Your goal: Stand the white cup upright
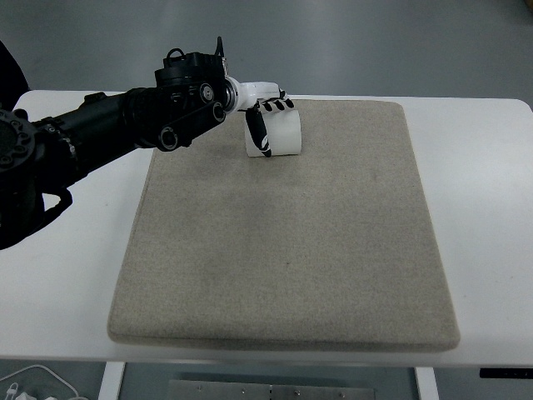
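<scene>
So, head view only, one camera to go on:

Cup: I see the white cup (pixel 278 133) at the far end of the grey mat (pixel 283 233), near its back edge and left of the mat's middle line. It looks like a short white cylinder; I cannot tell from this angle whether it stands on its base or lies on its side.

Cup contents: I cannot see into it; no opening faces the camera clearly, so I report nothing inside.

Left hand: my left hand (pixel 265 112) is at the cup. Its fingers (pixel 277 105) curl over the cup's top edge and the thumb (pixel 258 133) runs down the cup's left front face, so the hand is wrapped around the cup, pinching it between thumb and fingers.

Left arm: the black left arm (pixel 117 129) comes in from the left edge and reaches across the table's far left corner to the cup.

Mat: it lies flat on the white table (pixel 487 208), covering most of the middle; only the cup sits on it.

Table: bare white surface shows on both sides of the mat.

Below the table: a white cable (pixel 37 379) lies at the bottom left.
</scene>
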`<state>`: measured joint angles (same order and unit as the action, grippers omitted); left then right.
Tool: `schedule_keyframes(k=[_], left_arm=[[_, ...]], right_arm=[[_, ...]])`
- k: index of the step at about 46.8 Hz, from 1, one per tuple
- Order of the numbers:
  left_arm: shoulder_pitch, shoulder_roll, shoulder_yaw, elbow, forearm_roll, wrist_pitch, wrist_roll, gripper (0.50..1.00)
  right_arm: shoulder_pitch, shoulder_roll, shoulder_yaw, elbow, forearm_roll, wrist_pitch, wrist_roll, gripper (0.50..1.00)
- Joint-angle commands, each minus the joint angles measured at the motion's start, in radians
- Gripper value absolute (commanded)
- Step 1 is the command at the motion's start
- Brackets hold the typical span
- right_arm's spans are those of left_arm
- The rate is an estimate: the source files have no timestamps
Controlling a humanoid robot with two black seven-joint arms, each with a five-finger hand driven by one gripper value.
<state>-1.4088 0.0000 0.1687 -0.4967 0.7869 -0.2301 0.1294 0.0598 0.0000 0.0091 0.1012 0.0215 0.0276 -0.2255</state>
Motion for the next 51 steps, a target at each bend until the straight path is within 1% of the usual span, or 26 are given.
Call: schedule_keyframes(k=[1,12,19,27,33,38,46,51], left_arm=[[0.005,0.000,0.000,0.001,0.002,0.002,0.001,0.988],[0.017,0.000,0.005,0.001,0.017,0.008,-0.005,0.986],[0.017,0.000,0.003,0.001,0.031,0.012,-0.011,0.975],[0.017,0.000,0.005,0.001,0.029,0.038,-0.025,0.973],[0.017,0.000,0.005,0.000,0.028,0.043,-0.034,0.966],[0.017,0.000,0.005,-0.017,0.028,0.063,-0.047,0.964],[0.017,0.000,0.005,-0.033,0.028,0.067,-0.060,0.960],[0.019,0.000,0.005,-0.036,0.028,0.069,-0.060,0.958]], right_arm=[[0.000,0.000,0.000,0.000,0.000,0.000,0.000,0.930],[0.000,0.000,-0.001,0.000,0.000,0.000,0.000,0.928],[0.000,0.000,0.000,0.000,0.000,0.000,0.000,0.930],[0.000,0.000,0.000,0.000,0.000,0.000,0.000,0.930],[0.000,0.000,0.000,0.000,0.000,0.000,0.000,0.928],[0.000,0.000,0.000,0.000,0.000,0.000,0.000,0.930],[0.000,0.000,-0.001,0.000,0.000,0.000,0.000,0.930],[0.000,0.000,0.000,0.000,0.000,0.000,0.000,0.928]])
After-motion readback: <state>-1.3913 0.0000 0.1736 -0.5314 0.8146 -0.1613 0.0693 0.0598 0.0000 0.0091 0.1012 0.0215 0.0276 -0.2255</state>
